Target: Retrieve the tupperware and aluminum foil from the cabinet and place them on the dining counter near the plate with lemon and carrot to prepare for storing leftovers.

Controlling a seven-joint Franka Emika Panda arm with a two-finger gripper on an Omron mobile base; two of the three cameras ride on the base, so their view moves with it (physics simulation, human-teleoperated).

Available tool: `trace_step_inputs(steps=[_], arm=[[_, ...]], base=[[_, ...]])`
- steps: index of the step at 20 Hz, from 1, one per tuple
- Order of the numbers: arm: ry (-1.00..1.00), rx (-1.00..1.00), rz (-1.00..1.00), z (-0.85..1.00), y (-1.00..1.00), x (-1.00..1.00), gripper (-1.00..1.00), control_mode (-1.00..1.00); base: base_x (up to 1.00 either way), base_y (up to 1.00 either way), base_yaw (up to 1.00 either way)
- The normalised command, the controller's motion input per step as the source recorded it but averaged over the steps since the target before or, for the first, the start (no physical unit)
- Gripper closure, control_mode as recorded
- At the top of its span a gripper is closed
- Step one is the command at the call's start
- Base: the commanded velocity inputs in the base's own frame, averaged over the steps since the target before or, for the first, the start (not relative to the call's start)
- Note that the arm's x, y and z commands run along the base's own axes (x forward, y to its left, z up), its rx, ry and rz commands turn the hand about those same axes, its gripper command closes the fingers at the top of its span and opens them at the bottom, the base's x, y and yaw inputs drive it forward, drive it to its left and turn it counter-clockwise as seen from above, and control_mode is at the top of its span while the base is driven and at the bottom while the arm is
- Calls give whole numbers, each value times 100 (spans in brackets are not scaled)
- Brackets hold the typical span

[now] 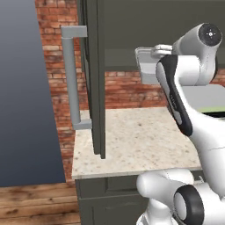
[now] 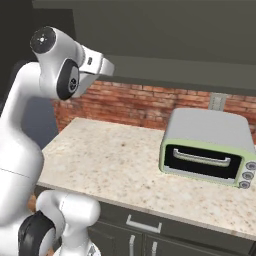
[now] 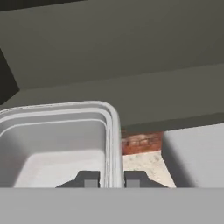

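The cabinet door (image 1: 94,74) stands swung open at about nine o'clock in the left base view, its grey handle (image 1: 72,77) facing out, most likely so the arm could reach the shelf inside. To its right, at one o'clock, the tub (image 1: 147,66) hangs in the air above the counter (image 1: 136,140), partly covered by the arm's forearm, so only its left end shows. In the hand view the tub's white wall runs up between the two fingertips (image 3: 87,179), one inside the tub and one outside, so the gripper (image 3: 112,179) seems to pinch the tub by its rim; a rim grip suits a thin, open box like this. The tips are cut off low in that view, so how firmly they bite is hard to judge. At three o'clock in the right base view a toaster oven (image 2: 207,147) sits on the counter. The foil, the plate and the cabinet's inside cannot be made out
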Motion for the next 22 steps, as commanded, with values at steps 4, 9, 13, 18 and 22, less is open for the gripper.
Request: trace_step_inputs(steps=[4, 9, 13, 18, 22], arm=[[30, 0, 1, -34, 0, -99, 100, -100], [42, 0, 0, -63, -6, -64, 100, -100], [30, -1, -1, -77, -4, -43, 100, -100], [16, 0, 0, -46, -1, -35, 100, 100], [0, 0, 0, 0, 0, 0, 100, 100]], base=[[0, 0, 0], [0, 0, 0], [0, 0, 0], [-18, 0, -2], [-100, -18, -22]])
